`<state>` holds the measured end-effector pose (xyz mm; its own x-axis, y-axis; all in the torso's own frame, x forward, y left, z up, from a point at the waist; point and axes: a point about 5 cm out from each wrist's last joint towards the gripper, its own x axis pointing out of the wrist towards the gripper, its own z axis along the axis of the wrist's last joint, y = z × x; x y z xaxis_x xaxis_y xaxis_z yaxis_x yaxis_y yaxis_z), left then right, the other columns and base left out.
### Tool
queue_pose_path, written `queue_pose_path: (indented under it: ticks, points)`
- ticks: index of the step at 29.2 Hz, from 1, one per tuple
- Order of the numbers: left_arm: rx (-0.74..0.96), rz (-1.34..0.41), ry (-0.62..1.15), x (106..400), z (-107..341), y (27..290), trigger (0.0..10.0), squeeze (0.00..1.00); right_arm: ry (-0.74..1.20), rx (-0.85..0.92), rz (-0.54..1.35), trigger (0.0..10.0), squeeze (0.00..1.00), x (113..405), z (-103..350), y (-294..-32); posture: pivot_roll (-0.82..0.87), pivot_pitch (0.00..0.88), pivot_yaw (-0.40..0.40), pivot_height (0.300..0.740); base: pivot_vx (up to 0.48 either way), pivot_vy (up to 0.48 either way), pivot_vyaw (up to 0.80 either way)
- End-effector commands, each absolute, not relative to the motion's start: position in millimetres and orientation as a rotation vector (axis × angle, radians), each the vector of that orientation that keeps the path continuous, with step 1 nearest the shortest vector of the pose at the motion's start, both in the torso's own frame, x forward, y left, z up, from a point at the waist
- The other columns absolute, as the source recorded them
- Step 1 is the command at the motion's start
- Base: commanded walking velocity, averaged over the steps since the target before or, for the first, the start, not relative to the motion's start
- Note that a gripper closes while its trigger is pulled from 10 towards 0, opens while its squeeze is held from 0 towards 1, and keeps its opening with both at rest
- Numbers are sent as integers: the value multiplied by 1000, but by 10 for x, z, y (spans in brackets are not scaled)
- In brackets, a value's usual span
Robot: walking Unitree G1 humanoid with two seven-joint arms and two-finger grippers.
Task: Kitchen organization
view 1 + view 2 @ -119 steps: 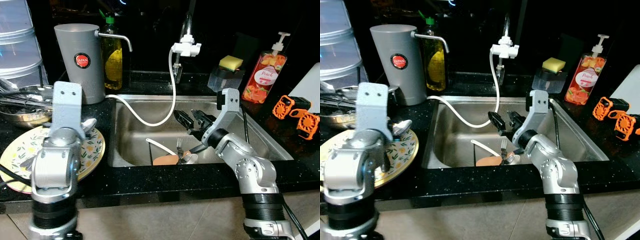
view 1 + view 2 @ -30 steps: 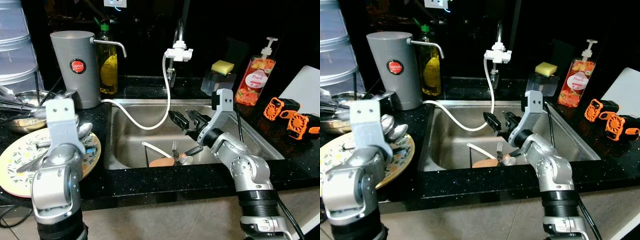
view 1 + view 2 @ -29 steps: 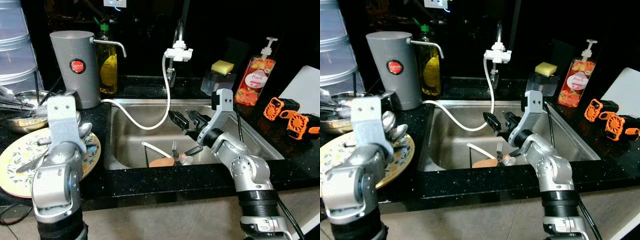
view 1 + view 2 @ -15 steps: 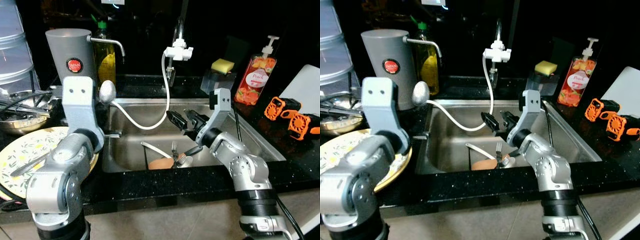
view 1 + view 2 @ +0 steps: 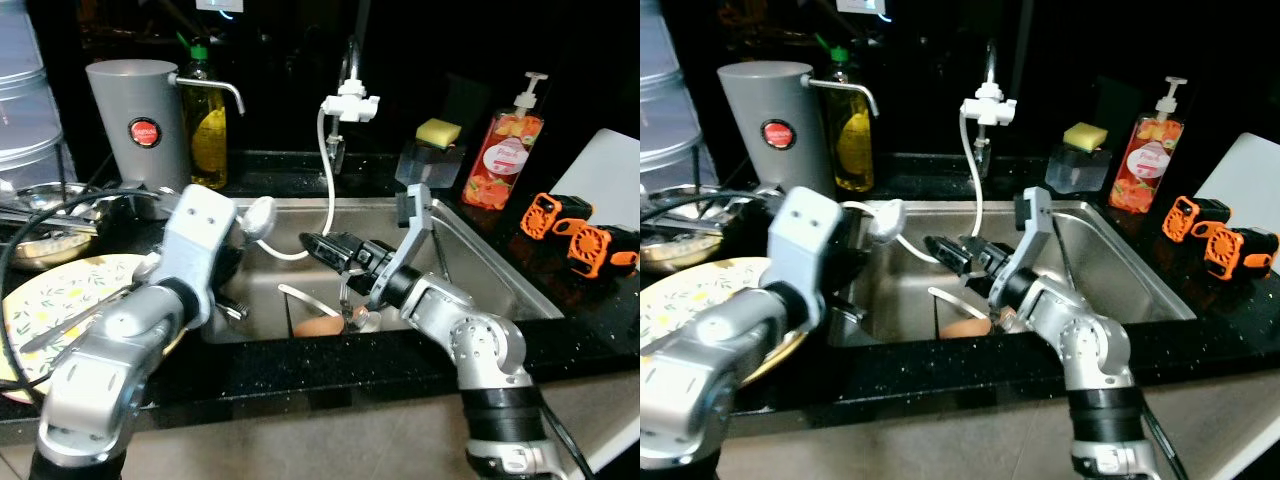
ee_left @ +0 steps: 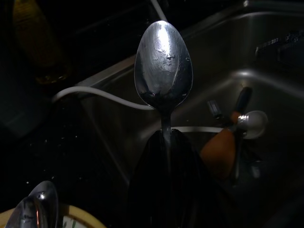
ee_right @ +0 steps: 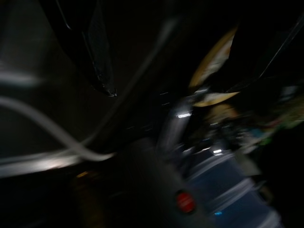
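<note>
Steel bowl (image 5: pixel 45 245) with utensils sits at the far left of the black bench (image 5: pixel 560 300), and one flowered plate (image 5: pixel 50 305) lies in front of it with a utensil across it. Behind stand one grey dispenser (image 5: pixel 140 125) and one bottle of yellow liquid (image 5: pixel 208 125). Over the sink's left edge, the left gripper (image 6: pixel 166 142) is closed on the handle of one spoon (image 6: pixel 164 76) — bowl end pointing away from the fingers, above the sink (image 5: pixel 480 255). One white hose (image 5: pixel 322 150) hangs from the tap into the basin, where a brown-headed utensil (image 5: pixel 318 326), a fork and a white handle lie. The right gripper (image 5: pixel 325 248) reaches over the basin, fingers slightly apart, holding nothing. Further right stand one sponge (image 5: pixel 437 131), one soap bottle (image 5: pixel 505 145) and two orange objects (image 5: pixel 575 225).
</note>
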<state>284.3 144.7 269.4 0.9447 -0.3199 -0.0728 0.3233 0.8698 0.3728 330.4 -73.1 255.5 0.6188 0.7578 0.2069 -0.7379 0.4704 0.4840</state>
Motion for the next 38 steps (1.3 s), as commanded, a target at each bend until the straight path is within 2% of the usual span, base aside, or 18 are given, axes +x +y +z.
queue_pose_path:
  ticks: [1,10,23,24,25,26,30,31,32,33,38]
  points:
    - [428,-372,-32,2872,2739,1357,10000,0,73,636,899,10000,0,3331,2519,-765,161,64,-77,740,0,0,0]
    - [456,-542,-90,2864,2789,1151,10000,0,109,730,851,10000,0,3410,2520,-705,145,60,-65,740,0,0,0]
    - [429,-575,-61,2902,2673,1130,10000,0,30,770,770,10000,0,3518,2683,-856,142,58,-65,740,0,0,0]
    - [422,-582,-57,2902,2664,1125,10000,0,22,771,774,8314,0,3517,2705,-853,141,58,-68,740,0,0,0]
    - [418,-588,-56,2904,2658,1122,10000,0,17,773,781,4588,0,3512,2725,-845,141,57,-70,740,0,0,0]
    - [413,-590,-56,2909,2656,1121,10000,0,13,774,793,3216,0,3499,2742,-828,140,58,-70,740,0,0,0]
    - [410,-591,-58,2916,2656,1123,10000,0,11,774,806,3216,0,3485,2756,-810,140,58,-70,740,0,0,0]
    - [404,-591,-62,2923,2666,1123,10000,0,14,773,818,1333,0,3472,2756,-794,138,57,-71,740,0,0,0]
    - [401,-591,-66,2930,2672,1123,10000,0,18,771,828,1490,0,3461,2753,-778,139,57,-72,740,0,0,0]
    - [399,-592,-68,2933,2677,1121,10000,0,20,767,836,78,0,3451,2749,-764,139,57,-72,740,0,0,0]
    - [396,-602,-74,2935,2685,1099,10000,0,23,764,844,0,0,3441,2743,-747,137,57,-72,740,0,0,0]
